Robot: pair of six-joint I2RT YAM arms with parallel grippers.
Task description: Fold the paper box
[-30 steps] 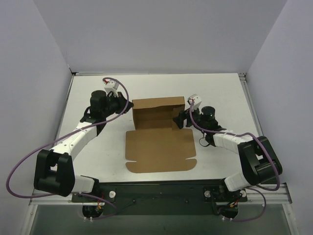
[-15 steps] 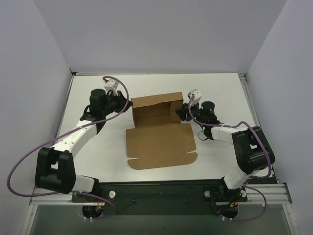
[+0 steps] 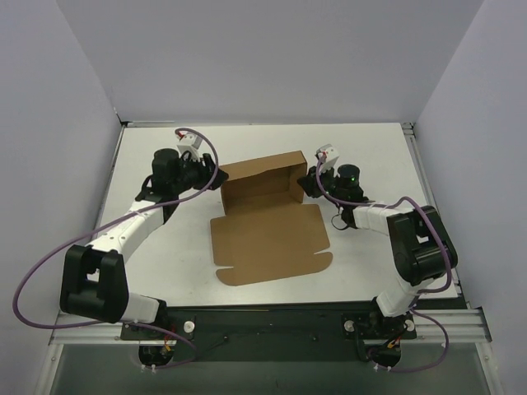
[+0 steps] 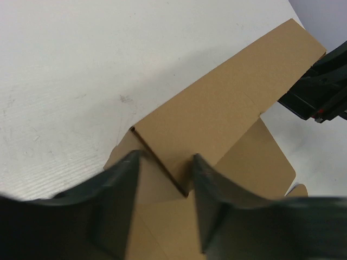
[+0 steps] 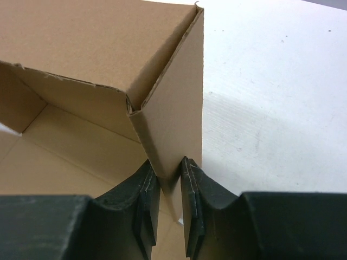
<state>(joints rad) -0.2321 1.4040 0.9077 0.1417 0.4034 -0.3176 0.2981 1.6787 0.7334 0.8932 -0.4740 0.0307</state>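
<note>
**Right pinches the side wall, left straddles the far corner**

The box sits in the middle of the table, turned a little. From above I see its front flap lying flat toward my bases, with the back and side walls standing up behind it. In that view my left gripper is at the far left corner and my right gripper is at the right wall. Both look like dark lumps against cardboard there, and I cannot read the jaws.

The wrist views settle that. On the left, my fingers stand apart with the upright end of the wall between them. I cannot tell whether either one touches it. That camera also catches the dark body of my right gripper at the other end of the wall, top right.

On the right, my pads are pressed together on the side wall, with the cardboard sheet clamped between them just below the corner. This view also looks inside the box: the brown floor, the inner face of the back wall with its rough top edge, and the seam where the two walls meet.
</note>
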